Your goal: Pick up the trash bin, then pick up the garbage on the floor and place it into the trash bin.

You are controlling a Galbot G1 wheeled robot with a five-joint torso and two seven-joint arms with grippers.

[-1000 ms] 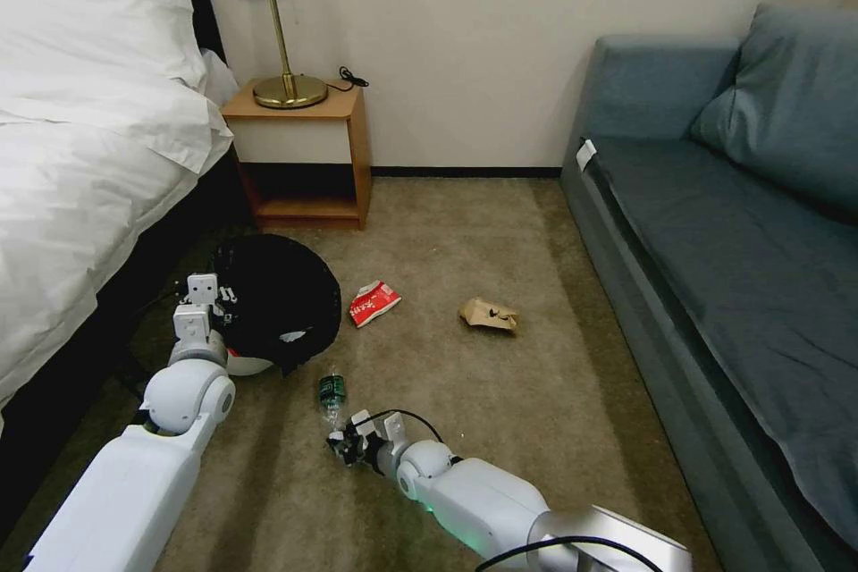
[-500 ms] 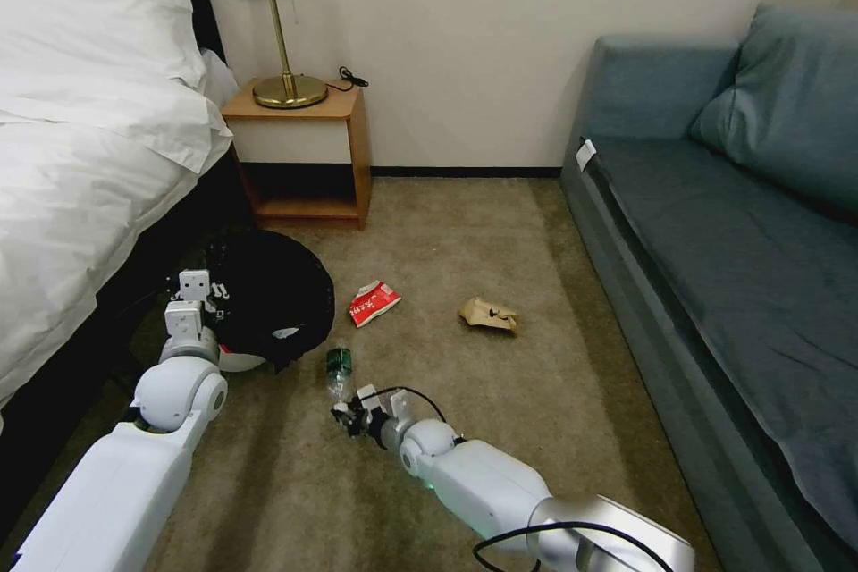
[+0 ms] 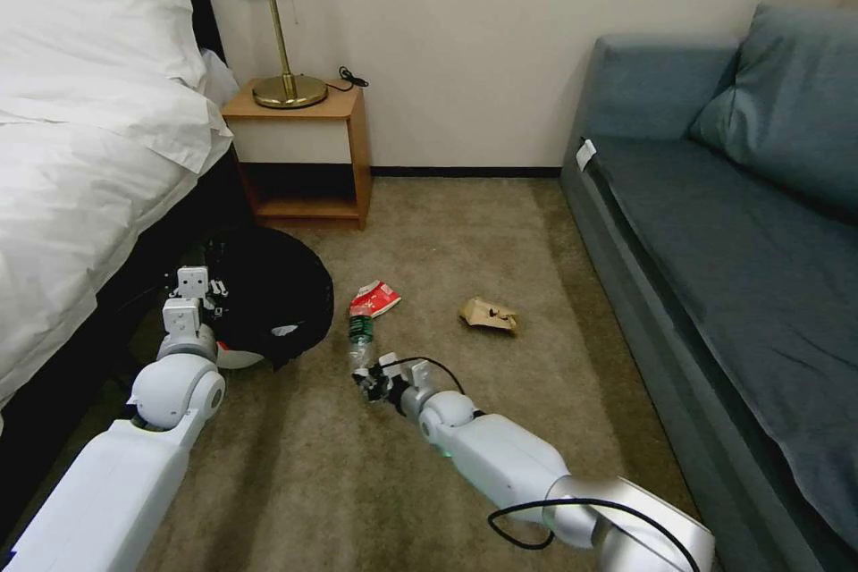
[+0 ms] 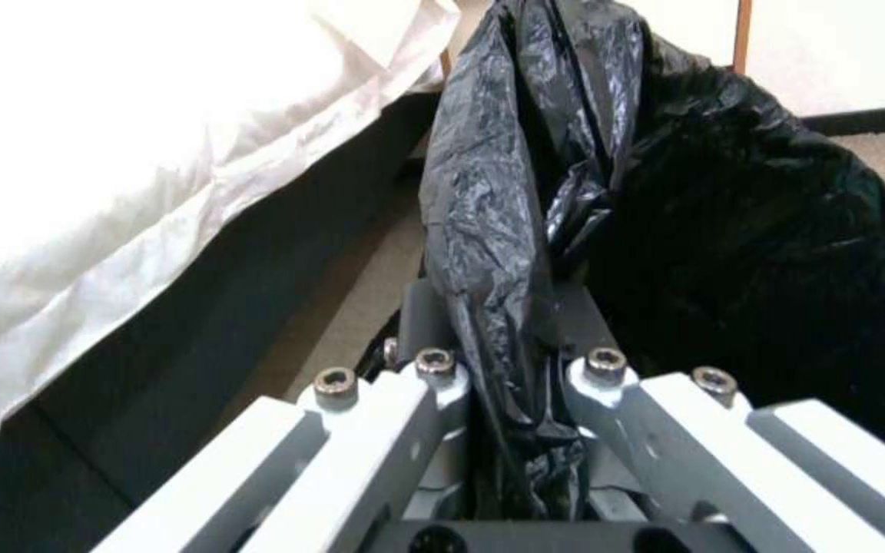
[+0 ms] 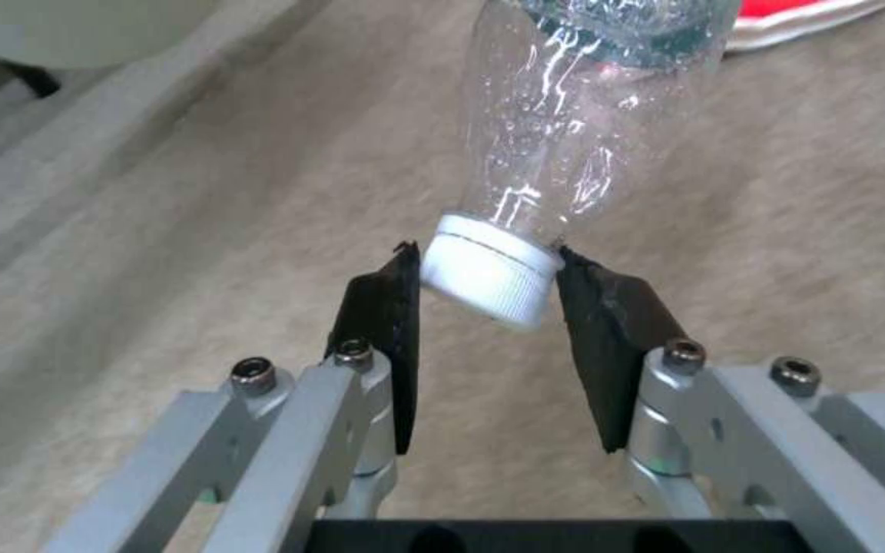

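Your right hand [image 3: 368, 375] pinches the bottle [image 3: 358, 341] by its cap, now carried nearer the bin [image 3: 268, 295]; left hand [image 4: 509, 369] stays clamped on its liner.

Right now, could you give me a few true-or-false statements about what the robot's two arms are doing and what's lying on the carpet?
1. The right gripper holds the bottle by its white cap. True.
2. The left gripper is open, clear of the trash bin. False: it is shut on the bin's black bag at the rim.
3. The red-and-white packet is inside the bin. False: it lies on the carpet beside the bin.
4. The paper bag lies on the carpet between the packet and the sofa. True.
5. The bottle stands on the nightstand. False: a lamp stands there.
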